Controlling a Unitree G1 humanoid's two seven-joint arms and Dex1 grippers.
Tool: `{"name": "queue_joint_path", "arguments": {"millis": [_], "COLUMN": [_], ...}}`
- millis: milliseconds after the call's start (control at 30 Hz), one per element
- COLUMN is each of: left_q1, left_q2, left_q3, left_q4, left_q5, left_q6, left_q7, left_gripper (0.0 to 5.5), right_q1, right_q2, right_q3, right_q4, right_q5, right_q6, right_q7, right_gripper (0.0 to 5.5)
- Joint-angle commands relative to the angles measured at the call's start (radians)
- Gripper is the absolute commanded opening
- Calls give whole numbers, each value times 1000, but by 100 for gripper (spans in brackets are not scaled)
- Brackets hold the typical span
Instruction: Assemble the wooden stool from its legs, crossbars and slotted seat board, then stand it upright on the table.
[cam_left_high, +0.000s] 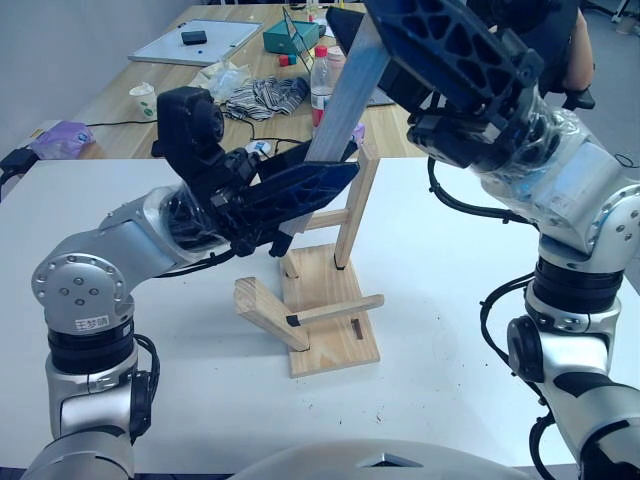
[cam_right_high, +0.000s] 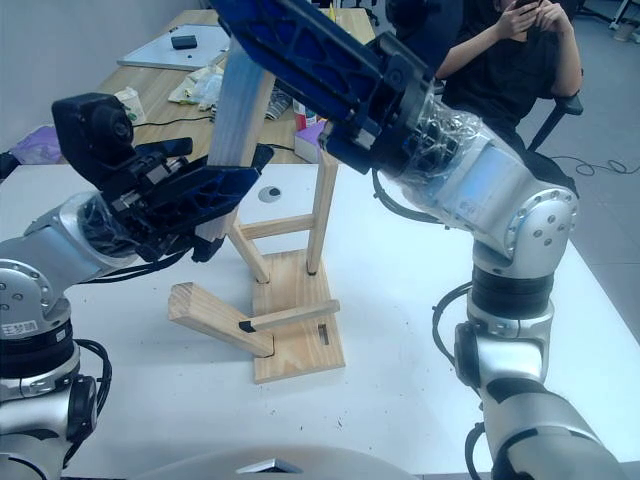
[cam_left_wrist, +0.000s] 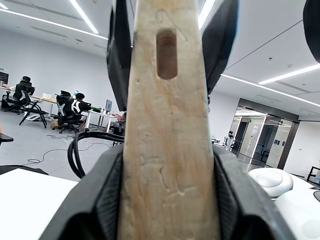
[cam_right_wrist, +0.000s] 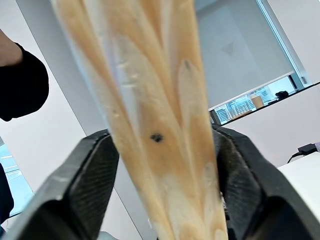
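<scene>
The slotted seat board (cam_left_high: 335, 345) lies flat on the white table (cam_left_high: 450, 330). One leg (cam_left_high: 357, 200) stands upright in it, and a short crossbar (cam_left_high: 325, 218) joins it to a second, tilted leg (cam_left_high: 290, 265). A third leg (cam_left_high: 268, 312) stands slanted in the board's front corner with a crossbar (cam_left_high: 338, 311) plugged into it. A fourth leg (cam_left_high: 345, 90) hangs slanted above the board. My right gripper (cam_left_high: 350, 20) is shut on its upper part and my left gripper (cam_left_high: 335, 180) is shut on its lower part. The left wrist view shows this leg's slot (cam_left_wrist: 166, 54).
A wooden table behind carries a bottle (cam_left_high: 320, 85), a striped cloth (cam_left_high: 265, 95), a paper cup (cam_left_high: 145, 100), a whiteboard (cam_left_high: 195, 42) and a green box (cam_left_high: 290, 38). A purple bag (cam_left_high: 62, 135) lies at the far left. Bare white tabletop stretches on both sides of the board.
</scene>
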Motion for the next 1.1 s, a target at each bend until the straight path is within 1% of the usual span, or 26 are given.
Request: {"name": "queue_joint_path", "arguments": {"millis": [33, 133, 200, 233, 267, 400, 433, 467, 500, 567, 667, 700, 767, 833, 900, 1000, 1100], "left_q1": [-6, -4, -10, -14, -14, -10, -4, 5, 22, 50, 107, 125, 199, 309, 385, 515, 630], "left_q2": [2, 3, 4, 6, 11, 43, 59, 75, 100, 136, 233, 266, 342, 401, 422, 412, 389], "left_q3": [5, 7, -1, -6, -7, 23, 39, 55, 72, 93, 144, 174, 228, 246, 226, 176, 119], "left_q4": [-1, -3, 12, 25, 29, 44, 48, 52, 59, 65, 36, 42, 74, 130, 181, 214, 178], "left_q5": [13, 7, 42, 53, 64, 65, 59, 55, 53, 49, 49, 63, 152, 278, 399, 583, 699], "left_q6": [-9, -8, -10, -6, -3, 9, 12, 16, 28, 50, 101, 109, 109, 87, 34, -98, -185], "left_q7": [11, 13, 36, 48, 48, 39, 38, 36, 26, 6, -92, -132, -269, -413, -521, -672, -755], "left_gripper": [202, 202, 202, 239, 261, 319, 338, 368, 375, 412, 453, 455, 455, 455, 455, 455, 455], "right_q1": [-8, -7, -5, -3, -2, 3, 3, 4, 13, 34, 86, 104, 142, 172, 185, 175, 157], "right_q2": [10, 9, 3, -2, -7, -38, -49, -57, -75, -103, -125, -129, -136, -147, -151, -149, -143], "right_q3": [7, 6, 4, 4, 2, -15, -23, -31, -40, -48, -54, -57, -73, -94, -110, -116, -115], "right_q4": [-16, -16, -15, -17, -14, 3, 5, 10, 15, 21, 31, 33, 26, 29, 33, 54, 65], "right_q5": [13, 13, 13, 12, 11, -26, -48, -64, -97, -160, -233, -253, -284, -308, -322, -343, -352], "right_q6": [8, 8, 8, 7, 7, 3, 4, 6, 10, 20, 33, 36, 36, 29, 28, 37, 46], "right_q7": [2, 2, 3, 3, 3, 12, 19, 27, 44, 81, 130, 144, 159, 169, 177, 195, 198], "right_gripper": [244, 244, 244, 244, 239, 234, 230, 225, 223, 218, 214, 214, 214, 214, 214, 214, 214]}}
